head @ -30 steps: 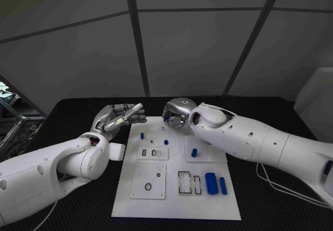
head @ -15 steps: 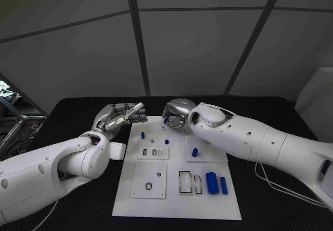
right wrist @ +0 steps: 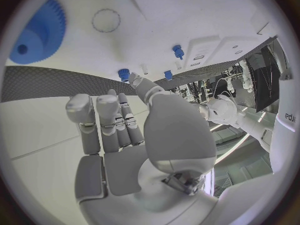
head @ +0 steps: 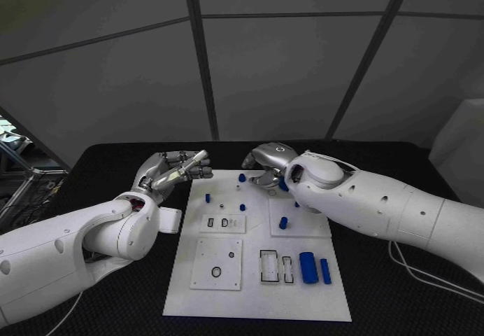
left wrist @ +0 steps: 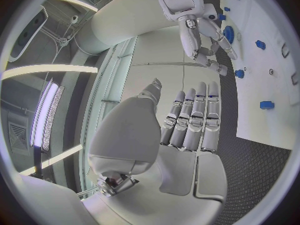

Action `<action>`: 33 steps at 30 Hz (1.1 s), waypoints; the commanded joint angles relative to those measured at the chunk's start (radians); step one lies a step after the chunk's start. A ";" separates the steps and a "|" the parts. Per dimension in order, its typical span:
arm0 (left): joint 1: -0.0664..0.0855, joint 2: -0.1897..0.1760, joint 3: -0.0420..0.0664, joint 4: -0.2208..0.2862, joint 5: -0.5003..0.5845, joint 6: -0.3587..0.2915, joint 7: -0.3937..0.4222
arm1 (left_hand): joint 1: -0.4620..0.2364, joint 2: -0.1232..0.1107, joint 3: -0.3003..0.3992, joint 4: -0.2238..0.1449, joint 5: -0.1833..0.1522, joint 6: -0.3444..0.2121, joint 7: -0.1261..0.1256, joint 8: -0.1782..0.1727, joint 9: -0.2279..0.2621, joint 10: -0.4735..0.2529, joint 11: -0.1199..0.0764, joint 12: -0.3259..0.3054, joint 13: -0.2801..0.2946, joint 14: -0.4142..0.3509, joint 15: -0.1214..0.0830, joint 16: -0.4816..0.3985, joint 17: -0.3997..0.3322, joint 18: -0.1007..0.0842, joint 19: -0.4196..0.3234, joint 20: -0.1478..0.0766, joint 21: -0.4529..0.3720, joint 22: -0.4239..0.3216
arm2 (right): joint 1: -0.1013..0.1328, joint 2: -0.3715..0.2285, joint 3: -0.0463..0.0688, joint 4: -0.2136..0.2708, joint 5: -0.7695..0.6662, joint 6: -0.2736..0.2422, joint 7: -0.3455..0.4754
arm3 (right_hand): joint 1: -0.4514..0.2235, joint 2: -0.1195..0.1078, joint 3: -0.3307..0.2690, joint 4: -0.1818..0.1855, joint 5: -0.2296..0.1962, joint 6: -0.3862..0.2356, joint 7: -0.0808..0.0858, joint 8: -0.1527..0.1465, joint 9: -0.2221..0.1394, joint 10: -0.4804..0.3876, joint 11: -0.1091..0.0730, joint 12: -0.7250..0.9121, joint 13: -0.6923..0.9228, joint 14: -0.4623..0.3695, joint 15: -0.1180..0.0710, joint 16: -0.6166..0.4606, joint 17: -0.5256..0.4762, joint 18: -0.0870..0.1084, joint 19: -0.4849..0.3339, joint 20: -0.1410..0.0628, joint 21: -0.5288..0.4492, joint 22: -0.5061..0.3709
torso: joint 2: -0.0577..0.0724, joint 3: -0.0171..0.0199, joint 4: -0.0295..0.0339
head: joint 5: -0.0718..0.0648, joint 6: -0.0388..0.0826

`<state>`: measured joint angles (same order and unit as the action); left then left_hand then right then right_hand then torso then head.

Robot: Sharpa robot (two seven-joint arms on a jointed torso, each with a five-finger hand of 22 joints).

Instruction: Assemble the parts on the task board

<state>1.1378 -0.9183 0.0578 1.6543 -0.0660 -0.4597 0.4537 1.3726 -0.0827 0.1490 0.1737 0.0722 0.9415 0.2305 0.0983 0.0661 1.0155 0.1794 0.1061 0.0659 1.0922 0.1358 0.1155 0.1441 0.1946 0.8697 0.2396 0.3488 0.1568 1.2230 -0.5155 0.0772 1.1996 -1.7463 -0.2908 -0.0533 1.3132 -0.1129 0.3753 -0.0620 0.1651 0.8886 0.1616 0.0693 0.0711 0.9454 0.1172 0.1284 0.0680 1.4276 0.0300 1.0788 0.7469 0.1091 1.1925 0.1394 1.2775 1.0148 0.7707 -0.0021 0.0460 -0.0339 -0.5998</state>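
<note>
Head view: I see the L hand (head: 177,170) off the white task board (head: 257,294), fingers together, holding nothing. R hand (head: 266,166) curled, empty, blue peg (head: 242,178) upright beside it. R wrist view: toothed blue gear (right wrist: 39,31) beyond the fingertips.

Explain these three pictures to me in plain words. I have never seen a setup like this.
This is a robot with two white arms ending in silver hands. One picture looks down from its head; the two round ones come from cameras at each wrist. On the black table lies a white task board with small blue parts, such as a blue cylinder, and empty slots. The left hand hovers at the board's far left corner, holding nothing. The right hand is over the board's far edge; whether it holds anything I cannot tell.
</note>
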 commanded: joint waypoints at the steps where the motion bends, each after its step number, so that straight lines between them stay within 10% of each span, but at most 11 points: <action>1: 0.002 -0.002 0.001 -0.001 -0.006 0.016 0.004 | -0.005 0.006 0.000 -0.004 -0.005 0.001 0.012 -0.005 0.000 0.000 0.006 -0.006 0.000 -0.009 0.001 -0.006 0.001 -0.016 -0.007 0.003 -0.004 -0.001 | 0.002 -0.048 0.001 0.048 0.041 -0.060 -0.014 | 0.000 0.001 -0.011 0.004 0.005 0.013 0.000 0.003 0.002 0.012 0.000 0.012 0.001 0.003 -0.003 -0.004 -0.002 0.007 0.007 -0.004 -0.004 -0.001 | -0.004 0.0022 -0.0072 | 0.001 0.003; 11: 0.002 -0.002 0.001 -0.010 -0.006 0.026 -0.001 | -0.005 0.008 0.000 -0.005 -0.004 0.004 0.011 -0.004 0.000 0.003 0.005 -0.005 0.001 -0.009 0.001 -0.008 0.002 -0.015 -0.008 0.003 -0.004 -0.002 | 0.004 -0.234 0.003 0.179 0.237 -0.005 -0.064 | -0.074 -0.038 -0.085 0.077 0.065 0.063 0.007 0.009 0.002 0.270 -0.033 0.136 0.046 0.049 -0.027 0.103 0.149 -0.028 0.130 -0.022 0.092 0.171 | -0.008 0.0083 -0.0203 | -0.001 0.005; 17: 0.002 0.003 0.001 -0.016 -0.006 0.031 -0.004 | -0.005 0.009 0.001 -0.005 -0.005 0.005 0.010 -0.004 0.000 0.005 0.005 -0.005 0.001 -0.008 0.000 -0.009 0.003 -0.015 -0.009 0.003 -0.004 -0.002 | 0.005 -0.274 0.003 0.189 0.265 0.094 -0.121 | -0.014 -0.054 -0.307 0.183 0.096 0.002 -0.006 0.009 0.000 0.367 -0.055 0.288 0.176 0.065 -0.046 0.174 0.249 -0.041 0.170 -0.043 0.129 0.237 | -0.006 0.0088 -0.0175 | -0.004 0.005; 25: 0.002 0.008 0.001 -0.021 -0.006 0.035 -0.007 | -0.005 0.009 0.001 -0.005 -0.005 0.005 0.010 -0.004 0.000 0.005 0.005 -0.005 0.001 -0.008 0.000 -0.009 0.003 -0.015 -0.009 0.003 -0.004 -0.002 | 0.006 -0.255 0.003 0.156 0.263 0.173 -0.156 | 0.111 -0.037 -0.404 0.342 0.142 -0.009 -0.003 0.059 0.004 0.352 -0.048 0.959 0.893 0.098 -0.036 0.361 0.547 -0.067 0.246 -0.038 0.202 0.368 | -0.005 0.0077 -0.0155 | -0.010 0.000; 33: 0.002 0.011 0.001 -0.024 -0.006 0.036 -0.008 | -0.005 0.009 0.001 -0.005 -0.005 0.005 0.010 -0.004 0.000 0.005 0.005 -0.005 0.001 -0.008 0.000 -0.009 0.003 -0.015 -0.009 0.003 -0.004 -0.002 | 0.006 -0.225 0.004 0.122 0.250 0.177 -0.172 | 0.114 -0.009 -0.410 0.343 0.160 -0.009 0.004 0.092 0.003 0.492 -0.039 1.280 1.282 0.114 -0.026 0.425 0.667 -0.085 0.301 -0.025 0.245 0.452 | -0.006 0.0068 -0.0151 | -0.011 -0.005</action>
<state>1.1378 -0.9084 0.0575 1.6299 -0.0662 -0.4382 0.4439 1.3726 -0.0828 0.1490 0.1737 0.0722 0.9451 0.2341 0.0984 0.0661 1.0155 0.1793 0.1062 0.0659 1.0922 0.1358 0.1105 0.1457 0.1945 0.8661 0.2433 0.3488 0.1562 1.2290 -0.7428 0.0818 1.3259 -1.4955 -0.1445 -0.2011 1.4275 -0.1321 -0.0323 0.2831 0.3192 0.8795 0.1626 0.1557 0.0760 1.4217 0.0785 1.3835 1.2950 1.4666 -0.0051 1.4983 1.3082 0.0420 1.4619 0.1123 1.5171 1.3081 0.7656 0.0051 0.0306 -0.0445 -0.6036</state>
